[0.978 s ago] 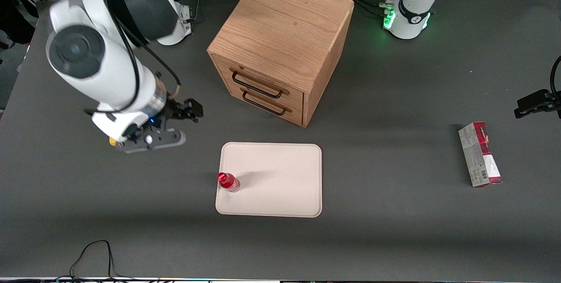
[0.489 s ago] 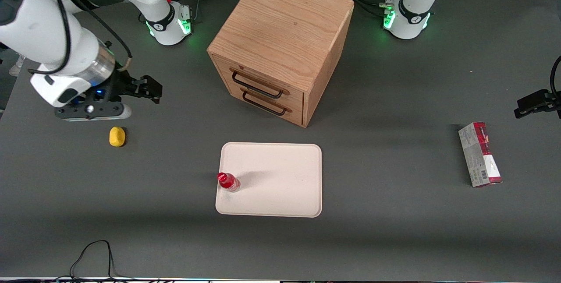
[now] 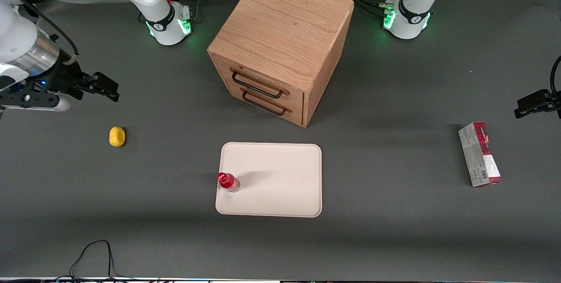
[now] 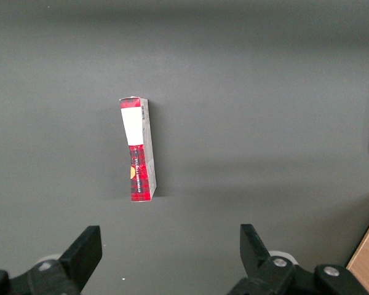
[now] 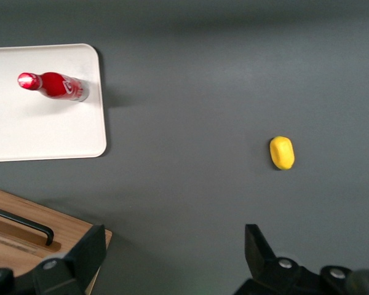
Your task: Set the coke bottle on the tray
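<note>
The bottle (image 3: pixel 228 182) stands upright on the tray (image 3: pixel 280 178), close to the tray's edge on the working arm's side and toward the edge nearer the front camera; its red cap (image 5: pixel 27 80) and clear base show in the right wrist view, where the bottle (image 5: pixel 54 85) sits inside the rim of the tray (image 5: pixel 43 132). The hand (image 3: pixel 103 88) hangs above the counter (image 3: pixel 175 239) at the working arm's end, well apart from the tray, with its fingers (image 5: pixel 264 252) spread apart and nothing between them. A yellow lump (image 3: pixel 117 136) lies on the counter near the hand and nearer the front camera than it. A wooden cabinet (image 3: pixel 280 42) with two drawers stands farther from the front camera than the tray. A red-and-grey carton (image 3: pixel 479 154) lies toward the parked arm's end of the counter.
</note>
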Available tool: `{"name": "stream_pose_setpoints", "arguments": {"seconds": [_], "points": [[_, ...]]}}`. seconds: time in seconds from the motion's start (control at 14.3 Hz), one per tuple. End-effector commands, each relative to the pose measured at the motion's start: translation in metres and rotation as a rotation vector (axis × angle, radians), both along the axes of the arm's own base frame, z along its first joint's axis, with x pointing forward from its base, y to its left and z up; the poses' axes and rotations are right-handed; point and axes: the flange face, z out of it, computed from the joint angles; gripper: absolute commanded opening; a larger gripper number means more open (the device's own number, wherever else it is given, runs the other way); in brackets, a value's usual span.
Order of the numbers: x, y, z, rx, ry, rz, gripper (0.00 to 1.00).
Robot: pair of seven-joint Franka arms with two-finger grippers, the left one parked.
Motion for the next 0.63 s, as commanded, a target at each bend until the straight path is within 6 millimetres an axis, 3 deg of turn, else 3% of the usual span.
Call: {"name": "stream_pose_setpoints", "arguments": {"seconds": [0.0, 0.56], "points": [[-0.007, -0.008, 0.003, -0.004, -0.019, 0.025, 1.0], [0.0, -0.065, 0.002, 0.0, -0.013, 0.128, 1.0]]}}
